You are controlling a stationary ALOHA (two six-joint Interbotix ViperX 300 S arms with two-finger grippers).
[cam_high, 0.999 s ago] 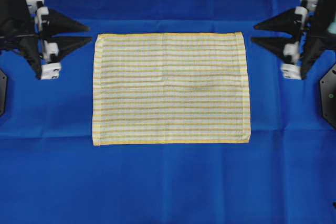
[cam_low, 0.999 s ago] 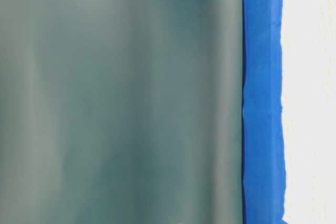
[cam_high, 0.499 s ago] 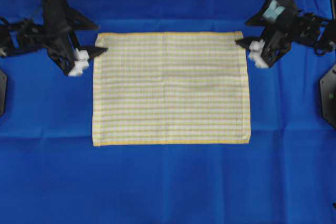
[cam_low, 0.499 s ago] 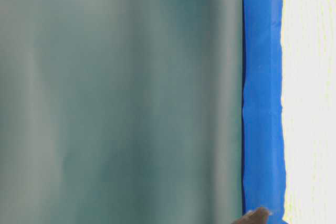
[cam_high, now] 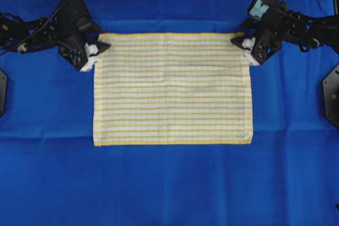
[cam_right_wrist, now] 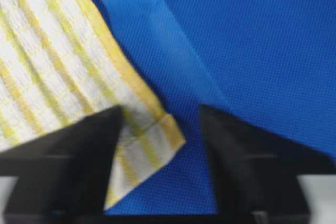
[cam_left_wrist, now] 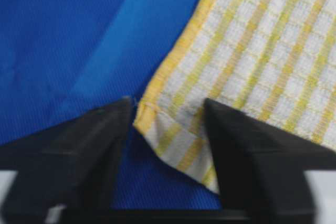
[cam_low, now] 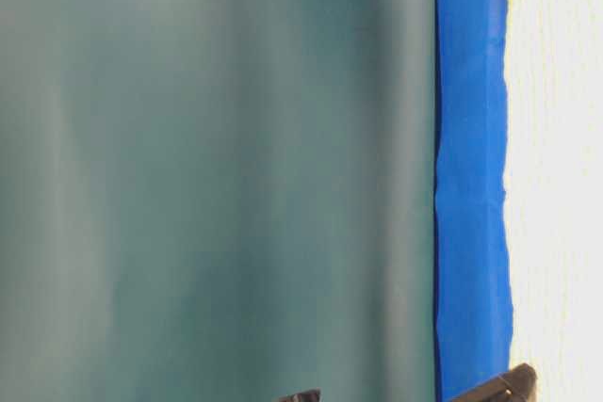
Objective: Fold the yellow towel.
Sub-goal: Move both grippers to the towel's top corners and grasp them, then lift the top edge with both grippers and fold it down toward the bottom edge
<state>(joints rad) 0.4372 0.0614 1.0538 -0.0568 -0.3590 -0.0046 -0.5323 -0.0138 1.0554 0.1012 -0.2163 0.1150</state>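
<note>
The yellow towel lies flat and unfolded on the blue cloth, white with yellow stripes and yellow hems. My left gripper is at its far left corner. In the left wrist view that corner lies between the open jaws of the gripper, against the right-hand finger, slightly curled. My right gripper is at the far right corner. In the right wrist view the corner sits between its open jaws, beside the left-hand finger. Neither corner is pinched.
The blue table cloth covers the whole surface around the towel. Dark mounts sit at the right edge and the left edge. The table-level view shows a grey-green backdrop, a strip of blue cloth and dark fingertips at the top and bottom.
Both grippers came in from the sides and down to the towel's far corners. Their jaws have narrowed around those corners. The towel itself has barely shifted.
</note>
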